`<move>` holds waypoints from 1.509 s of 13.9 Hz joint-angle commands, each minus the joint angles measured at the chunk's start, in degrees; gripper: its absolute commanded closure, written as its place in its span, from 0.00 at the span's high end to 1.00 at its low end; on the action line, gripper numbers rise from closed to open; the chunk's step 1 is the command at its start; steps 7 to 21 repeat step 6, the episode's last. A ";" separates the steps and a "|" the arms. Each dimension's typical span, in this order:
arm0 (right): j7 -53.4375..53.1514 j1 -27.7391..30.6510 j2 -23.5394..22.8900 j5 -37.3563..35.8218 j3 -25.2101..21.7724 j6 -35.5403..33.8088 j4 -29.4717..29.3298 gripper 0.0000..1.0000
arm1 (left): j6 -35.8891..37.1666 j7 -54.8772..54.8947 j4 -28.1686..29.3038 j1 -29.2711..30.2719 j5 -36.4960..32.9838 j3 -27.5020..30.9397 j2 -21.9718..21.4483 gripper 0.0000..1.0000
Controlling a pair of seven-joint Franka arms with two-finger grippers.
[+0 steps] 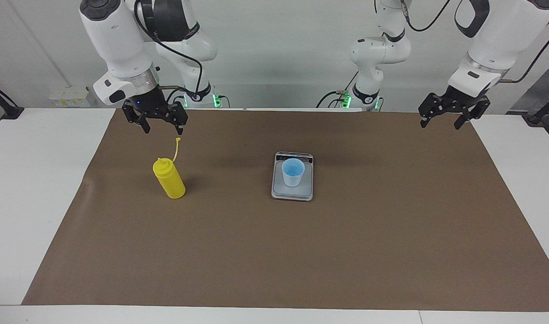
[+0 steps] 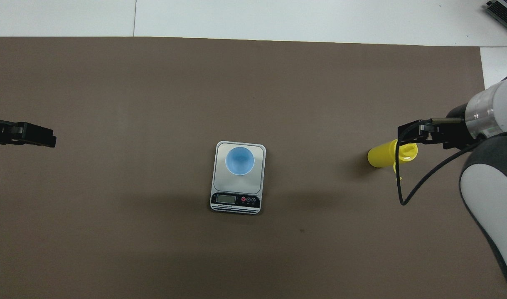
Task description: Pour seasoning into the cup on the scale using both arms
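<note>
One scale point(image 1: 292, 177) sits mid-tabletop point(image 1: 31, 180), and on its plate stands one blue cup point(image 1: 293, 172). One yellow seasoning bottle point(image 1: 168, 178) stands upright, well apart from the scale toward my right arm's end. My right pincer point(image 1: 155, 123) hangs above that bottle, spread wide, holding nothing. My left pincer point(image 1: 445, 118) waits wide and empty, far from the scale, over the mat's point(image 1: 301, 252) left edge.

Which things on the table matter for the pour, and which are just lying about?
For the job:
- yellow bottle, standing upright, not held
- blue cup, on the scale
- scale
- right gripper, open, above the bottle
- left gripper, open, waiting at its own end

Not part of it:
- brown mat under everything
</note>
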State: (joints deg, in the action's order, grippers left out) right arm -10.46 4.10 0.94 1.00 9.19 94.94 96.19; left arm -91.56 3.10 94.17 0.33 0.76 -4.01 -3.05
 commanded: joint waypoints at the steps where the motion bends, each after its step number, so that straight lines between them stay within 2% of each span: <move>1: -0.70 0.38 1.17 -1.26 0.21 0.60 1.37 1.00 | -1.61 -0.20 2.95 -0.59 -0.32 0.41 -2.31 1.00; 21: -0.52 0.47 1.17 -1.17 0.39 0.60 1.46 1.00 | -1.61 0.24 3.13 -0.59 -0.32 0.50 -2.31 1.00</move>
